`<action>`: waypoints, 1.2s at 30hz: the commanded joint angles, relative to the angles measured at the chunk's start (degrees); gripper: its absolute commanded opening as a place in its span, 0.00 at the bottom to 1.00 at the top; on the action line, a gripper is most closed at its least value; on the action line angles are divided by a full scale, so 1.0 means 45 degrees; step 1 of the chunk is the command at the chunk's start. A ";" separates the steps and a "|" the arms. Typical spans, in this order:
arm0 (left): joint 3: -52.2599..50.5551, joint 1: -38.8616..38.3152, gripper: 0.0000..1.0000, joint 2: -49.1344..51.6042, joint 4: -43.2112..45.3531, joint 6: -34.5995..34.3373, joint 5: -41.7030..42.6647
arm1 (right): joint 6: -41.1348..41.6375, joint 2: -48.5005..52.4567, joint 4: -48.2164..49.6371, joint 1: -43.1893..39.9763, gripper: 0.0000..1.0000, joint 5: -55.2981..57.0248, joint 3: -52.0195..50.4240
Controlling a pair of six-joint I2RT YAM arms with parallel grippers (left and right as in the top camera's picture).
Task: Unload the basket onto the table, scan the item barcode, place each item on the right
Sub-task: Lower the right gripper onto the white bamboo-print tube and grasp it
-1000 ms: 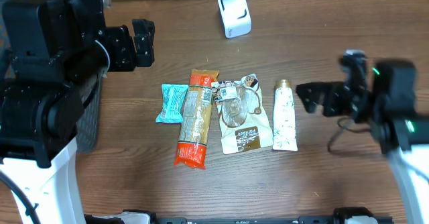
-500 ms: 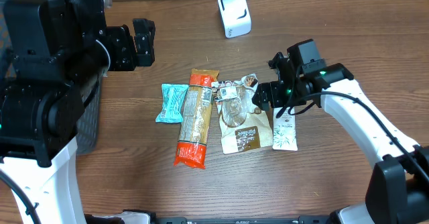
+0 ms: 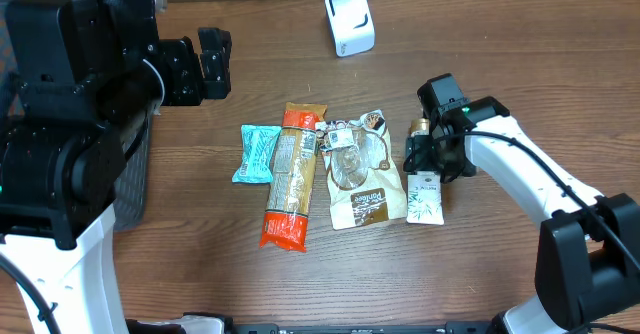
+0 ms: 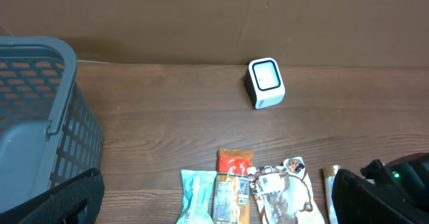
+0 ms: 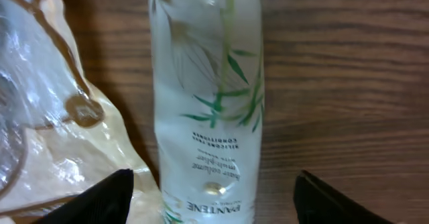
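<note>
The right gripper [image 5: 213,196] is seen directly over a white tube [image 5: 208,96], with its jaws parted and one finger [image 5: 100,196] on each side of the tube; no contact with it can be made out, so nothing is gripped. The tube is laid flat on the wooden table [image 3: 500,274], at the right end of a row of goods, its gold cap pointed toward the far edge. Just beside it, a clear pouch [image 3: 360,179] is found, then a long orange packet [image 3: 290,189] and a small teal packet [image 3: 256,153]. A white scanner [image 3: 349,20] is stood well apart from the row, near the far edge. The left gripper [image 3: 214,62] is held spread wide and empty beside a grey basket [image 4: 40,117].
</note>
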 commanded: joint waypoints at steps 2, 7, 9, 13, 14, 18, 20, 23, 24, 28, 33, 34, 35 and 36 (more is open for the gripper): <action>-0.0019 -0.0029 1.00 0.0087 0.0044 0.0277 -0.0136 | -0.0389 -0.0034 0.0034 0.0981 0.70 0.1826 -0.0087; -0.0019 -0.0029 1.00 0.0087 0.0044 0.0277 -0.0131 | 0.0452 -0.0029 0.0311 0.2885 0.71 0.4537 -0.0087; -0.0019 -0.0029 0.99 0.0087 0.0044 0.0277 -0.0131 | 0.1195 0.0000 0.0534 0.3560 0.71 0.5406 -0.0087; -0.0019 -0.0029 1.00 0.0087 0.0044 0.0277 -0.0131 | 0.3084 0.0330 0.0641 0.4070 0.71 0.6615 -0.0087; -0.0019 -0.0029 1.00 0.0087 0.0044 0.0277 -0.0131 | 0.3298 0.0471 0.0665 0.4070 0.71 0.6611 -0.0087; -0.0019 -0.0029 1.00 0.0092 0.0044 0.0277 -0.0136 | 0.3672 0.1103 0.0670 0.3988 0.71 0.6441 -0.0087; -0.0019 -0.0029 1.00 0.0092 0.0044 0.0277 -0.0136 | 0.3662 0.1341 0.0665 0.3988 0.71 0.6251 -0.0087; -0.0019 -0.0029 1.00 0.0097 0.0049 0.0277 -0.0136 | 0.3672 0.1515 0.0573 0.4002 0.68 0.6071 -0.0087; -0.0019 -0.0029 1.00 0.0097 0.0044 0.0277 -0.0131 | 0.3677 0.1520 0.0539 0.4002 0.66 0.6071 -0.0092; -0.0019 -0.0029 1.00 0.0097 0.0044 0.0277 -0.0136 | 0.3691 0.1520 0.0670 0.3973 0.59 0.6275 -0.0350; -0.0019 -0.0029 1.00 0.0102 0.0044 0.0277 -0.0136 | 0.3667 0.1520 0.1622 0.3949 0.59 0.6572 -0.1491; -0.0019 -0.0029 1.00 0.0102 0.0044 0.0277 -0.0131 | 0.3672 0.1520 0.1758 0.3949 0.59 0.6664 -0.1773; -0.0019 -0.0029 1.00 0.0102 0.0044 0.0277 -0.0136 | 0.3672 0.1520 0.1875 0.3949 0.60 0.6737 -0.1991; -0.0019 -0.0029 1.00 0.0102 0.0044 0.0277 -0.0136 | 0.3672 0.1520 0.1943 0.3944 0.60 0.6785 -0.2186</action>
